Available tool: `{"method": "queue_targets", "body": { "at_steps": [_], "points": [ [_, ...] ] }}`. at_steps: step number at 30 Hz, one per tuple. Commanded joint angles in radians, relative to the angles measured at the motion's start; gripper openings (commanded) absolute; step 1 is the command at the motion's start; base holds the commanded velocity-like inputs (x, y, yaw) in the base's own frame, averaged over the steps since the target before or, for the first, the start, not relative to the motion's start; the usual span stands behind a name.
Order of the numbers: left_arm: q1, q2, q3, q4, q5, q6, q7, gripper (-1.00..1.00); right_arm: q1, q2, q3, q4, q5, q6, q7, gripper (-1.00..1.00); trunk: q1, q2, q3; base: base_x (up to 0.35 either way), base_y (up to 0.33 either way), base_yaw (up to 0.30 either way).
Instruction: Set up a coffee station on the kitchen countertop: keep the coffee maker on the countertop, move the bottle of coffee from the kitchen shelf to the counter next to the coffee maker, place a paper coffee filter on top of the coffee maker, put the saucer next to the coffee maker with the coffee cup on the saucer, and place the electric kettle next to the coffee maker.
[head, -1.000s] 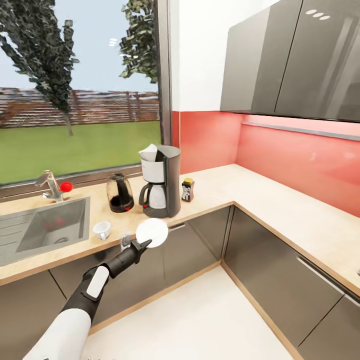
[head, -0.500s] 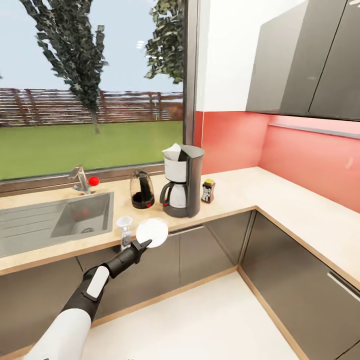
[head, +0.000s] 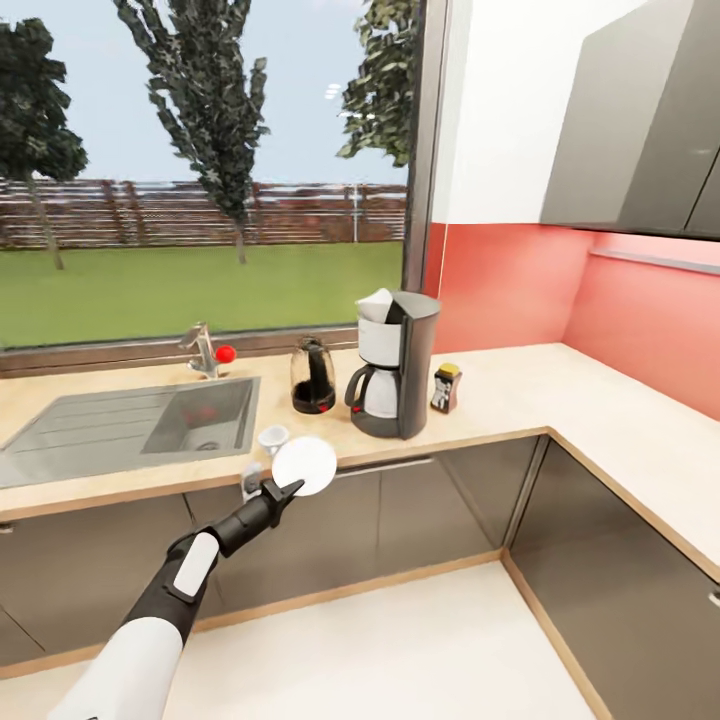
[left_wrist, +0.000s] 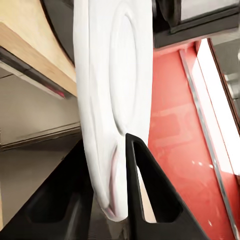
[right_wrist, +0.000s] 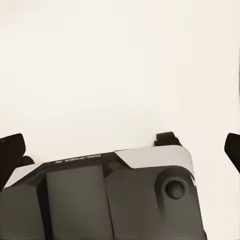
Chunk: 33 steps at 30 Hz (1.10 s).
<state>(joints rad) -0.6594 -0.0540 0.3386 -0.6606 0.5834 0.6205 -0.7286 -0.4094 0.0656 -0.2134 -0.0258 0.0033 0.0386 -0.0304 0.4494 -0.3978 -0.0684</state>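
In the head view, my left gripper (head: 286, 489) is shut on the rim of the white saucer (head: 305, 466), held on edge in front of the countertop (head: 500, 395). The left wrist view shows the saucer (left_wrist: 112, 100) pinched between both black fingers (left_wrist: 147, 195). On the counter stands the black coffee maker (head: 398, 365) with the paper coffee filter (head: 375, 304) on top. The bottle of coffee (head: 446, 388) is right of it, the electric kettle (head: 313, 377) left of it. The coffee cup (head: 272, 438) sits near the counter's front edge. My right gripper (right_wrist: 122, 145) is open and holds nothing.
A steel sink (head: 130, 425) with a faucet (head: 203, 350) lies left of the kettle, under a wide window. The counter turns a corner along the red wall at right. Grey wall cabinets (head: 640, 120) hang above a thin shelf (head: 655, 262). Pale floor lies before the cabinets.
The whole head view has shifted: counter, sink and coffee maker sit further right in the picture, so the camera has moved. My left arm and the saucer keep their place in view.
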Motion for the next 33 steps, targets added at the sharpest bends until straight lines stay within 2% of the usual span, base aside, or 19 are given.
{"method": "queue_targets", "body": {
  "at_steps": [1, 20, 28, 33],
  "points": [
    [-0.001, -0.001, 0.005, 0.001, 0.0, 0.005, 0.0, -1.0, 0.0, 0.0, -0.004, -0.002, 0.001, 0.004, -0.003, 1.0, 0.001, -0.002, -0.002, 0.0, -0.272, 0.276],
    [-0.001, 0.0, 0.008, 0.006, -0.001, 0.004, 0.0, -1.0, 0.0, 0.001, -0.004, 0.0, 0.001, 0.004, -0.002, 1.0, 0.001, -0.002, -0.002, 0.0, -0.272, 0.271],
    [-0.001, -0.001, 0.008, 0.006, 0.0, 0.004, 0.0, -1.0, 0.0, -0.001, -0.003, 0.0, 0.006, 0.004, 0.005, 1.0, 0.001, -0.002, -0.002, 0.0, -0.271, 0.039],
    [-0.002, -0.001, 0.008, 0.004, 0.0, 0.004, 0.0, -1.0, 0.0, -0.002, -0.003, 0.0, 0.01, 0.003, 0.003, 1.0, 0.001, -0.002, -0.002, 0.0, -0.098, 0.001]
  ]
}}
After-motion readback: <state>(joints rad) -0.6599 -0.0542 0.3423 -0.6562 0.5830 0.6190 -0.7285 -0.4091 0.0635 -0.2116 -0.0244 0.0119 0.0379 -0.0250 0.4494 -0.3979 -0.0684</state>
